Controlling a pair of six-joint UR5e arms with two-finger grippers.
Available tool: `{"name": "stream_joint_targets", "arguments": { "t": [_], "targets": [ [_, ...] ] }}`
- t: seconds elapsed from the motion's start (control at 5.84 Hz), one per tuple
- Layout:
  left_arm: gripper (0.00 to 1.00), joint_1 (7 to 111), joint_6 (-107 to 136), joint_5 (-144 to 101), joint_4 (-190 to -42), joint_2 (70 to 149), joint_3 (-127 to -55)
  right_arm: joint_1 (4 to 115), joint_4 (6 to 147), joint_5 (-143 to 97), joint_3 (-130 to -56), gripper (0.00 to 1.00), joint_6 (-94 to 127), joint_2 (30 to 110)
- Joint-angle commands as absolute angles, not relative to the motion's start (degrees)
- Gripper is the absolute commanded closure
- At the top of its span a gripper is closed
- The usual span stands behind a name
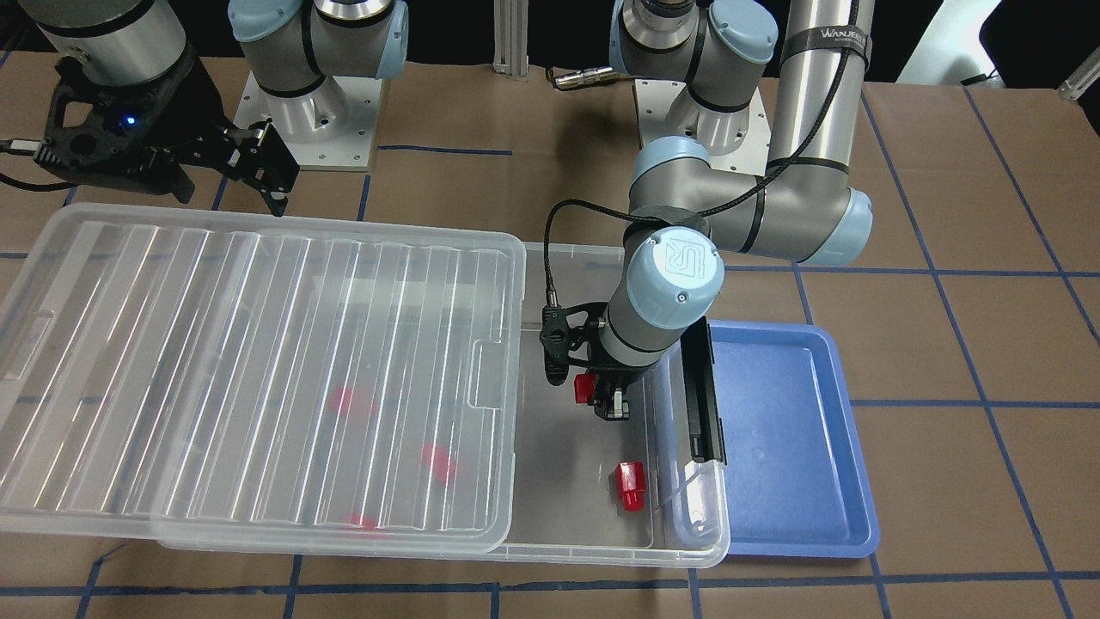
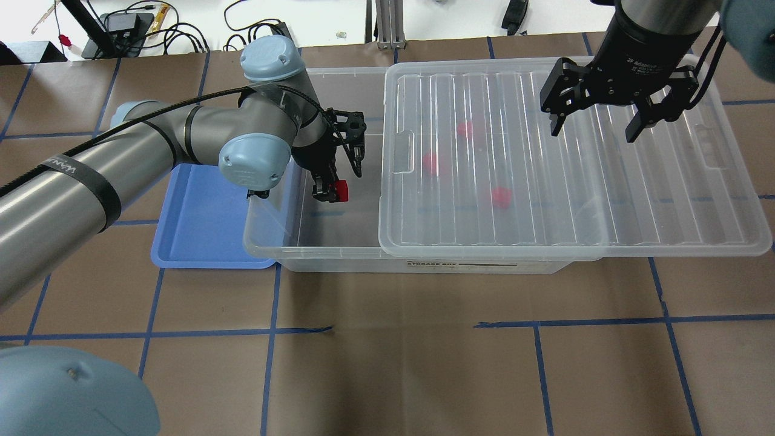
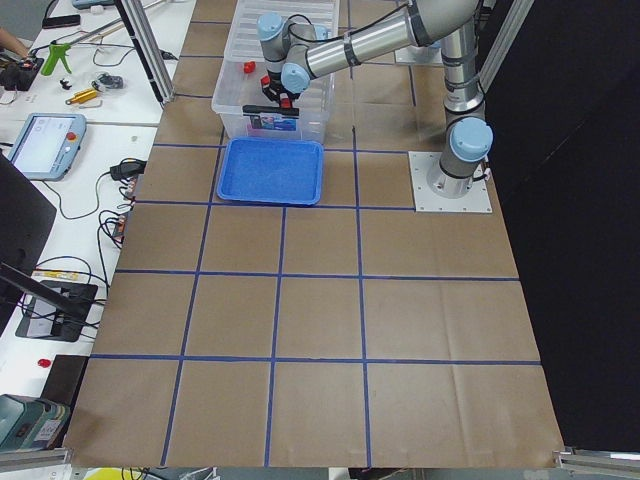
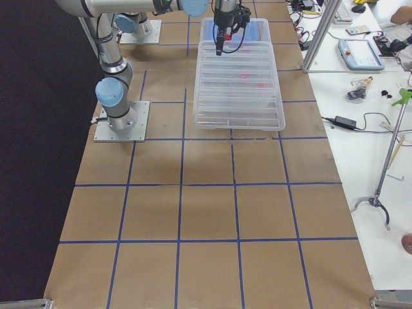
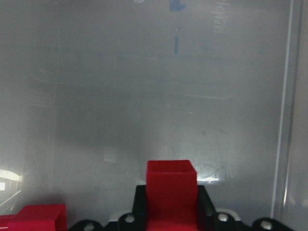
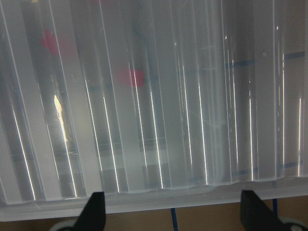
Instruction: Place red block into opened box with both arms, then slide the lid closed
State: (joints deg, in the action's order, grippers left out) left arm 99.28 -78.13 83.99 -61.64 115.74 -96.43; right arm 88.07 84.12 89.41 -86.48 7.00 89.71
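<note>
Left pincer is pinching a red block, nub end not visible. It sits over the uncovered end of the box; can't tell if the block touches the floor. The wrist view shows the block clamped between the black fingers, clear box floor beyond.

A second red block lies loose on the box floor near the black latch bar.

The lid covers most of the box and overhangs its far end on the robot's right. Three more red blocks show blurred under it.

Right pincer is spread wide, holding nothing, above the lid.

The blue tray sits on the surface against the latch end.
</note>
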Motion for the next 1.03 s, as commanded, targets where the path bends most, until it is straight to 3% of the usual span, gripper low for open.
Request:
{"name": "stream_joint_targets", "arguments": {
  "t": [0.0,0.17,0.34,0.68,0.86],
  "targets": [
    [0.91,99.2,-78.2,84.1,-57.8,119.3,-96.9,87.6,84.2,89.7,-86.4,0.0,6.7,89.7],
    [0.55,99.3,-78.2,84.2,-57.7,119.5,-96.9,86.0,84.2,89.8,-86.4,0.0,4.9,89.6],
    [0.02,99.2,-78.6,84.5,-57.7,118.7,-96.5,81.8,83.6,89.8,-86.4,0.0,1.1,89.9],
    [0.02,99.2,-76.0,84.0,-62.1,114.5,-94.7,79.2,83.6,89.7,-86.4,0.0,-0.7,90.1],
    [0.02,99.3,-67.8,84.0,-70.8,108.5,-93.0,77.6,84.2,91.0,-86.5,0.0,-7.6,89.8]
  ]
}}
